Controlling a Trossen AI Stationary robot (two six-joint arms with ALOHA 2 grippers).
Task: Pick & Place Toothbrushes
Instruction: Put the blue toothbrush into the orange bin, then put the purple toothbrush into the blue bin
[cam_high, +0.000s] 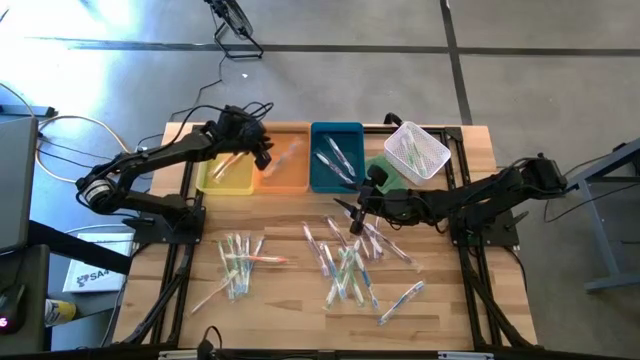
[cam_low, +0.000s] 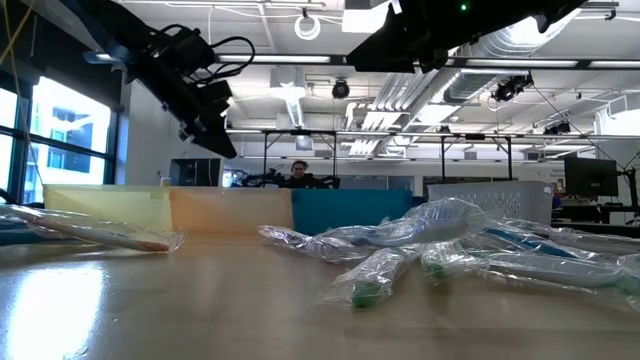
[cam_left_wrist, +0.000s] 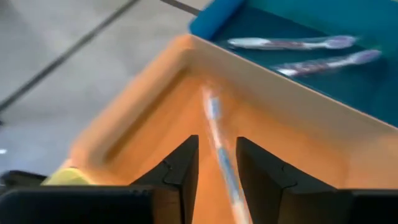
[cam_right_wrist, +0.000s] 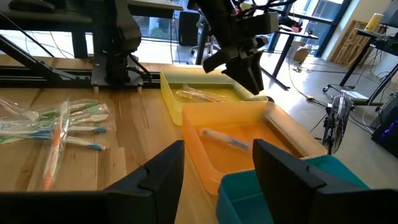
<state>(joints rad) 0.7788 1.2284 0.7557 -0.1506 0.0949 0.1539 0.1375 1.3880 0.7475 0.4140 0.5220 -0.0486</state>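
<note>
The three trays stand side by side at the far edge of the table (cam_high: 180, 300), touching each other: yellow tray (cam_high: 226, 176), orange tray (cam_high: 285, 172), blue tray (cam_high: 335, 158). The left gripper (cam_high: 262, 152) hangs over the orange tray and blocks it from above. A white mesh basket (cam_high: 417, 150) stands tilted beside the blue tray. Toothbrushes (cam_high: 345, 265) lie scattered over the middle; bare wood remains between the two heaps.
</note>
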